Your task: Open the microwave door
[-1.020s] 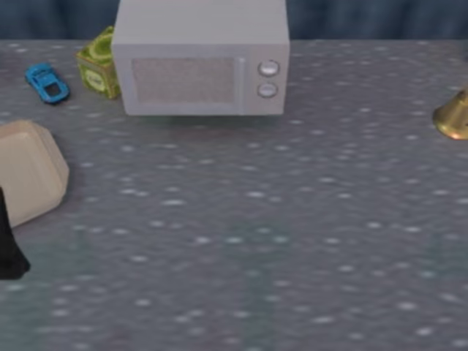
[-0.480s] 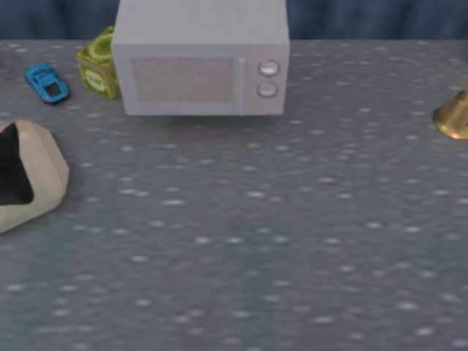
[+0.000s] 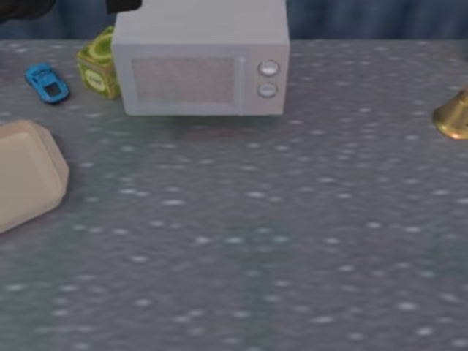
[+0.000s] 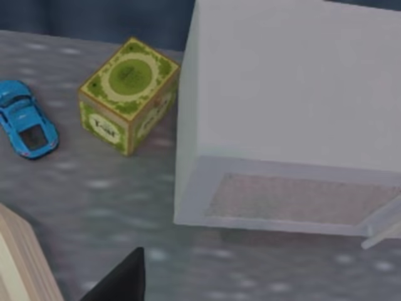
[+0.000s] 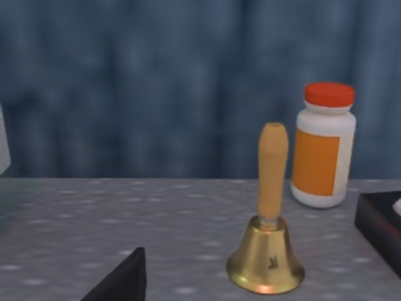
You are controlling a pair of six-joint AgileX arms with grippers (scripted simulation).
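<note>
The microwave [image 3: 201, 55] stands at the back of the table, left of centre. The microwave door [image 3: 183, 79], with its speckled mesh window, lies flat against the front, shut. In the left wrist view the door [image 4: 294, 200] appears from above, with its pale handle bar [image 4: 382, 229] at the knob side. My left gripper [image 3: 123, 5] hovers at the microwave's back left corner, open and holding nothing. Only one dark fingertip [image 4: 125, 282] shows. My right gripper is outside the top view; its fingertip [image 5: 125, 279] shows, open and holding nothing.
A green-yellow cube [image 3: 99, 62] and a blue toy car [image 3: 47, 82] sit left of the microwave. A beige block [image 3: 25, 172] lies at the left edge. A brass bell [image 3: 453, 117] stands at the right edge, by an orange-capped bottle [image 5: 322, 144] and a dark box [image 5: 379, 226].
My left arm has swung from the table's left edge, over the beige block, up to the back left corner by the microwave. The microwave door has not moved.
</note>
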